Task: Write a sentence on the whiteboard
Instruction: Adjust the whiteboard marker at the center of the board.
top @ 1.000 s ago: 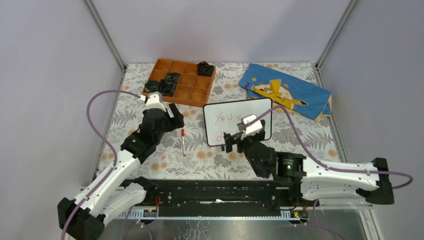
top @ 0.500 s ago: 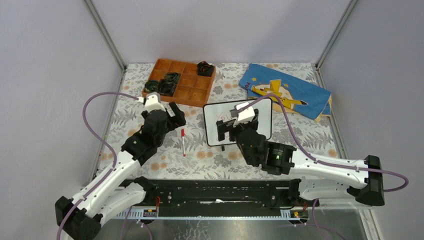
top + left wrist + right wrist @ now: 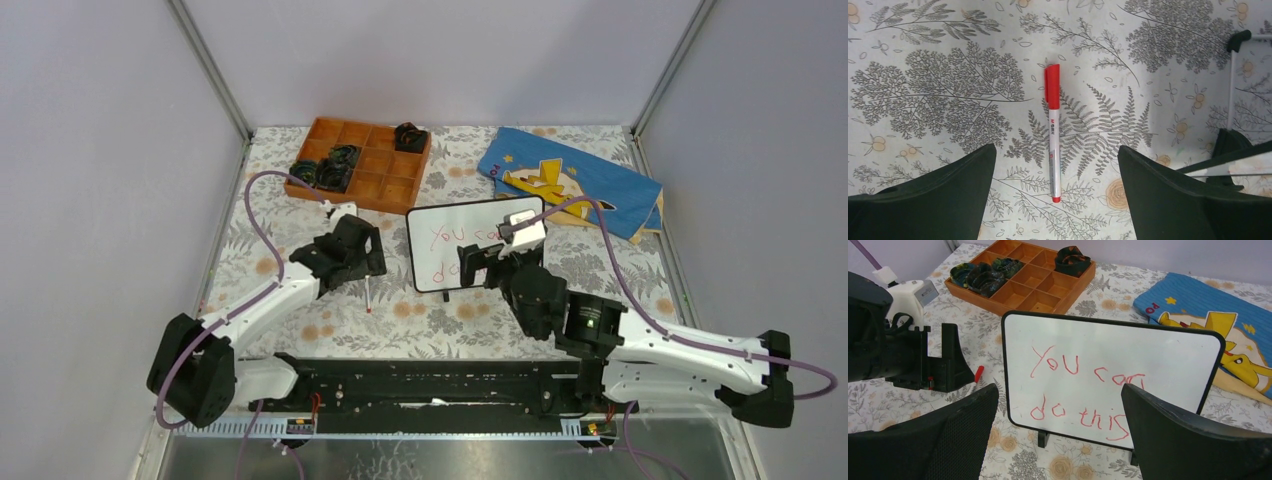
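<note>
The whiteboard (image 3: 425, 220) stands upright on two black feet mid-table, also in the right wrist view (image 3: 1158, 355). The sentence (image 3: 1075, 390), red "You can do this" in two lines, is partly visible from above (image 3: 440, 238). A red-capped marker (image 3: 1053, 132) lies flat on the tablecloth, left of the board (image 3: 368, 295). My left gripper (image 3: 1055, 149) is open and empty, its jaws straddling the marker's lower end from above (image 3: 350, 255). My right gripper (image 3: 1059, 387) is open and empty, just in front of the board (image 3: 482, 262).
A wooden compartment tray (image 3: 395, 185) with dark items stands at the back left, also in the right wrist view (image 3: 1023, 290). A blue cloth with a yellow figure (image 3: 570, 180) lies behind the board to the right. Metal frame posts stand at both far corners.
My left gripper has swung right and down over the marker. My right gripper has shifted right in front of the board, uncovering more of the writing. The marker and board have not moved.
</note>
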{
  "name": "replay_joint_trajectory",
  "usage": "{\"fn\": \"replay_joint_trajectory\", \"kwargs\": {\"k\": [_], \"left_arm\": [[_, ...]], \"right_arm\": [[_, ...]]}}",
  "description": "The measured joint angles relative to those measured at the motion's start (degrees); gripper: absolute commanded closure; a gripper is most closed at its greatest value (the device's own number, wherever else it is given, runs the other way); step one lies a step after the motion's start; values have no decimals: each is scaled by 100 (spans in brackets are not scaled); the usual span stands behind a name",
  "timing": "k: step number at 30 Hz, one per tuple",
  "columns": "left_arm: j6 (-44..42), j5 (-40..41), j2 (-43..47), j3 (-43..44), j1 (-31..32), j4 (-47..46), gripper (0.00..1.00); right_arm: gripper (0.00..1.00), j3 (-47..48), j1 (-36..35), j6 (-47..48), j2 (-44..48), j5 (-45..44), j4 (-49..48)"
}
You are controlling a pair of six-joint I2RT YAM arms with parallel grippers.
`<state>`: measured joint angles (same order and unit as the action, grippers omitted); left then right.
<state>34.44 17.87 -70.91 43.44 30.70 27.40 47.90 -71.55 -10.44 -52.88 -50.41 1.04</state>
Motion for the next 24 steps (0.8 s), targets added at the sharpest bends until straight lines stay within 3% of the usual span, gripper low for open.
{"fn": "replay_joint_trajectory", "kwargs": {"k": [12, 24], "left_arm": [[-85, -332, -63, 26, -4, -2, 4], [-334, -868, -1196, 160, -496, 9, 36]], "right_arm": [[0, -17, 201, -516, -118, 83, 765], [0, -13, 210, -704, 442, 243, 1056]]}}
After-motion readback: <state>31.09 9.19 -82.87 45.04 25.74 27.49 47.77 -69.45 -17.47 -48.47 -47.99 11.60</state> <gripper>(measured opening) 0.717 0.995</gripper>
